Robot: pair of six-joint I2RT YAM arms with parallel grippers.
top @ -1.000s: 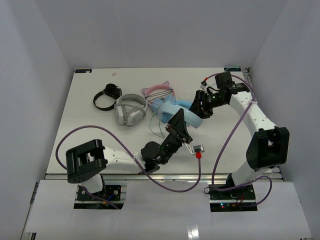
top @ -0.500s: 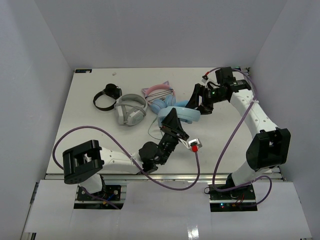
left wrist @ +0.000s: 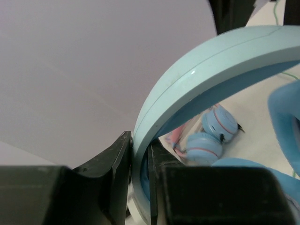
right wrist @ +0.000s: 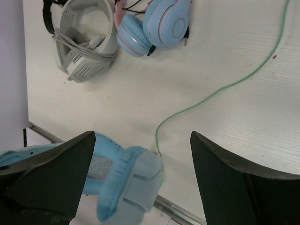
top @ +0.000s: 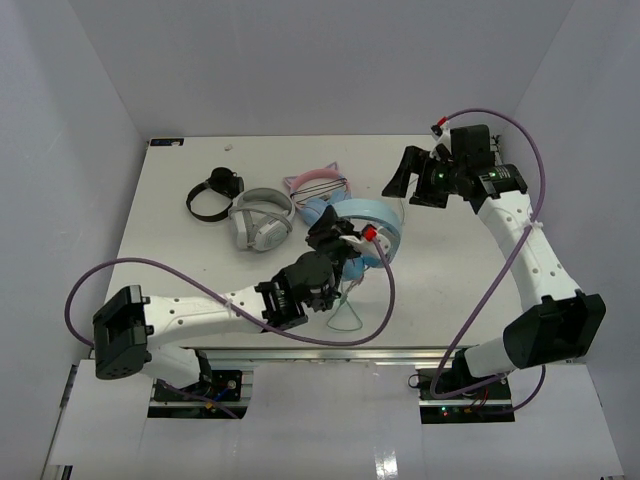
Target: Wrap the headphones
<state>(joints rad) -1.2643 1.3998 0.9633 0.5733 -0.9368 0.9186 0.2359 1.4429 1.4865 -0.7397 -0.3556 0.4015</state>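
Note:
The light-blue headphones [top: 378,213] are held up off the table near its middle. My left gripper [top: 335,242] is shut on their headband [left wrist: 211,61], which passes between the two black fingers [left wrist: 110,164]. One padded cup [right wrist: 136,187] hangs below my left gripper. The thin pale-green cable [right wrist: 220,89] runs from that cup across the table, and a loop of it [top: 346,312] hangs near the front edge. My right gripper [top: 412,185] is open and empty, raised to the right of the headband.
A pink cat-ear pair with blue cups [top: 318,186] lies just behind the held headphones and also shows in the right wrist view [right wrist: 159,23]. A grey-white pair [top: 262,221] and a black pair [top: 212,194] lie to the left. The front table edge [right wrist: 187,213] is close.
My left arm has swung left and away from me, carrying the headphones by the headband. My right gripper has drawn back up and to the right, away from the headphones.

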